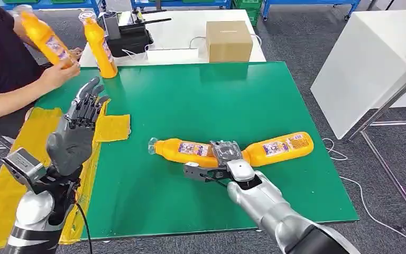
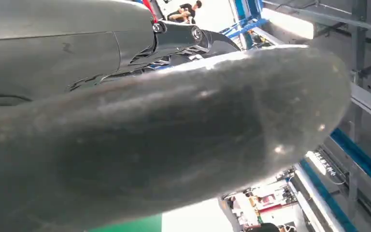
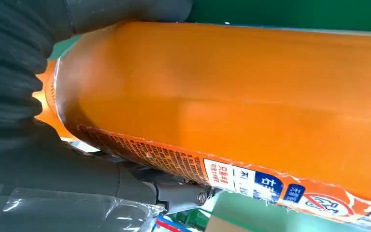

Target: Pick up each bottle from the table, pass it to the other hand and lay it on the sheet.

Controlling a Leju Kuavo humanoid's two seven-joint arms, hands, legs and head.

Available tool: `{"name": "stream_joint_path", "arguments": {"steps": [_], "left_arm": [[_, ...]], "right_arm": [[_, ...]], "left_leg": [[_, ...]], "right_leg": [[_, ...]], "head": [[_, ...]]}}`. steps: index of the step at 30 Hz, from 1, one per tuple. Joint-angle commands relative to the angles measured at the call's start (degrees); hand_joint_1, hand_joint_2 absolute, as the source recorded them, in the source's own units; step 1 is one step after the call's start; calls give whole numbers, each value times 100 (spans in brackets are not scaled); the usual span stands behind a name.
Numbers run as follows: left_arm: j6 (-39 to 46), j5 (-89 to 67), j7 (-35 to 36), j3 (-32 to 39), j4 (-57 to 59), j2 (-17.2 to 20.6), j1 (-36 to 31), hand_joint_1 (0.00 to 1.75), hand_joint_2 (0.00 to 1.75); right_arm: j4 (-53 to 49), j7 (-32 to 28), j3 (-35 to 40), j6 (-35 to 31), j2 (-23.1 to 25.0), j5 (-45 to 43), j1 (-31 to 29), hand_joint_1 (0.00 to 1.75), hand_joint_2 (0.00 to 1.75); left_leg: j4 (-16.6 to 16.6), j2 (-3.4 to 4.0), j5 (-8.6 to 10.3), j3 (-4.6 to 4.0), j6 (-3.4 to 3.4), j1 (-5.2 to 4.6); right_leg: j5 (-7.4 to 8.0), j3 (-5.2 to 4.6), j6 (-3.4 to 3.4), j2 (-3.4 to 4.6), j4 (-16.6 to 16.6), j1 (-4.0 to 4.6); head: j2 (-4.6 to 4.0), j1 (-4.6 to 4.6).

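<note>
Two orange plastic bottles lie on the green tabletop point(image 1: 201, 100), the left-lying bottle point(image 1: 182, 150) and the right-lying bottle point(image 1: 280, 147), necks both pointing toward 9 o'clock. The right hand point(image 1: 223, 159) rests between them, fingers wrapped around the left-lying bottle's base end, while the left hand point(image 1: 79, 127) is raised at 9 o'clock with fingers spread, holding nothing, above the yellow plastic sheet point(image 1: 37, 143). At 11 o'clock a person's hand point(image 1: 58, 74) tilts a third orange bottle point(image 1: 42, 36) beside an upright fourth orange bottle point(image 1: 99, 46).

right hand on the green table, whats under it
Two orange bottles lie end to end under the right hand: left bottle, right bottle. The hand covers where they meet, and the fingers grip the left one.
</note>
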Motion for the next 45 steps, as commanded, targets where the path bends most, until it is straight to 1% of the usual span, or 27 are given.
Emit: {"name": "stream_joint_path", "arguments": {"steps": [1,2,3,6,9,11,12,13,14,15,16,17,18,19,20,21,24,26,27,30,32,38,40,41,43,44,45], "left_arm": [[-14,30,9,-129,168,65,-224,0,0],[-12,38,7,-129,182,62,-226,0,0],[-10,45,3,-129,186,64,-227,0,0],[-4,50,-1,-119,196,77,-234,0,0],[3,72,18,-110,248,76,-219,0,0],[12,253,208,-73,340,20,-147,0,0],[675,1127,1004,588,458,-641,408,0,175],[611,1888,1021,675,464,-483,973,0,175],[538,2017,443,804,772,-465,1345,0,175],[535,2051,225,880,913,-487,1450,0,175],[530,2231,207,971,997,-557,1498,0,175],[548,2250,205,978,997,-572,1495,0,175],[584,2295,229,991,973,-600,1486,0,175],[621,2316,273,979,938,-602,1474,0,175],[665,2332,312,965,912,-611,1457,0,175],[691,2337,343,952,886,-621,1440,0,175],[716,2344,366,949,864,-628,1427,0,175],[716,2344,366,949,864,-628,1427,0,175],[734,2360,400,916,850,-607,1427,0,175],[740,2371,402,824,855,-599,1421,0,175],[747,2376,402,771,859,-592,1416,0,175],[730,2366,404,589,786,-641,1480,0,175],[646,2409,384,435,710,-631,1485,0,175],[622,2423,385,360,676,-639,1489,0,175],[324,2802,466,121,559,-662,1520,0,175],[281,2836,476,13,503,-669,1526,0,175],[250,2853,477,-97,452,-678,1520,0,175]], "right_arm": [[593,-11,-98,-5,-8,-13,154,175,175],[598,-14,-130,-22,3,-28,159,175,175],[606,-18,-152,-30,11,-30,159,175,175],[609,-25,-179,-36,13,-34,159,175,175],[606,-40,-211,-34,8,-46,160,175,175],[501,-96,-411,-206,-5,-206,222,175,175],[-297,-849,-1230,-1066,259,-1002,980,175,175],[-2318,-2720,-1727,-2688,14,-2384,1519,175,175],[-4248,-1940,-1490,-2174,-347,-2580,2119,175,175],[-4966,-1705,-1400,-2073,-483,-2651,2303,175,175],[-5406,-1651,-1350,-2098,-543,-2741,2416,175,175],[-5559,-1757,-1339,-2207,-536,-2875,2472,175,175],[-5596,-1822,-1295,-2259,-559,-2913,2492,175,175],[-5607,-1916,-1281,-2339,-548,-2962,2509,175,175],[-5558,-1995,-1235,-2402,-567,-2965,2498,175,175],[-5500,-2032,-1225,-2438,-559,-2969,2490,175,175],[-5425,-2073,-1224,-2474,-552,-2983,2469,175,175],[-5425,-2073,-1224,-2474,-552,-2983,2469,175,175],[-5340,-2164,-1193,-2549,-560,-3012,2433,175,175],[-5407,-2226,-1123,-2616,-582,-3012,2460,175,175],[-5435,-2237,-1094,-2643,-598,-3001,2476,175,175],[-5336,-2217,-1000,-2616,-597,-3005,2423,175,175],[-5150,-2069,-874,-2424,-614,-3022,2294,175,175],[-5070,-2037,-818,-2358,-601,-3032,2230,175,175],[-4788,-1861,-517,-1907,-596,-3126,1993,175,175],[-4661,-1817,-358,-1775,-591,-3075,1895,175,175],[-4593,-1762,-220,-1661,-564,-3068,1821,175,175]], "left_leg": [[-12,-25,20,-24,-14,11],[-5,-18,10,-10,-8,8],[-15,-26,26,-32,-17,13],[-6,-17,10,-4,-8,7],[-9,-22,18,-17,-13,10],[-5,-17,10,-2,-8,6],[-8,-19,13,-5,-10,8],[-11,-21,15,-7,-10,8],[-19,-24,24,-16,-14,9],[-41,10,5,38,-7,-4],[-47,10,6,35,-9,-3],[-50,3,8,24,-11,-4],[-10,21,-13,3,-9,-6],[0,13,-22,-15,-15,-7],[5,-10,-16,-60,-14,4],[-1,-26,-4,-85,-12,5],[-2,-45,-8,-82,-7,2],[-2,-27,-3,-109,-6,-1],[-3,-26,-8,-97,-10,3],[-3,-32,-3,-106,-9,2],[-6,-28,-5,-95,-14,5],[-2,-27,-3,-109,-7,1],[-5,-24,-8,-95,-11,4],[-3,-23,-6,-102,-9,3],[-5,-19,-9,-93,-12,5],[0,-17,-6,-107,-7,4],[-2,-10,-8,-98,-9,4]], "right_leg": [[15,-10,-6,-35,-20,11],[6,0,-4,-24,-11,7],[21,-17,-8,-38,-25,12],[7,5,-4,-23,-11,7],[14,-4,-6,-31,-16,10],[6,7,-4,-22,-10,6],[9,5,-5,-26,-14,7],[11,4,-5,-28,-17,8],[18,-2,-7,-34,-26,8],[5,34,-3,5,-35,-4],[7,36,-4,3,-42,-3],[6,31,-4,-5,-43,-4],[-8,-1,-3,16,3,-7],[-16,-14,-4,8,13,-7],[-13,-49,-3,-10,9,4],[-9,-74,-1,-26,-2,4],[-18,-61,0,-35,-1,2],[-9,-89,0,-21,1,-2],[-12,-77,-2,-24,-3,2],[-8,-85,-2,-25,-3,1],[-8,-74,-5,-25,-8,4],[-7,-91,-1,-20,-1,0],[-10,-76,-3,-21,-5,3],[-7,-84,-2,-17,-3,3],[-9,-74,-3,-17,-6,4],[-4,-88,-1,-11,-2,3],[-5,-81,-2,-7,-3,3]], "head": [[0,0],[0,2],[0,2],[0,0],[0,2],[0,2],[0,2],[0,2],[0,0],[0,0],[0,4],[0,6],[0,6],[0,-9],[0,0],[0,-5],[0,2],[0,0],[0,0],[0,2],[0,0],[0,0],[0,0],[0,0],[0,0],[0,0],[0,0]]}}
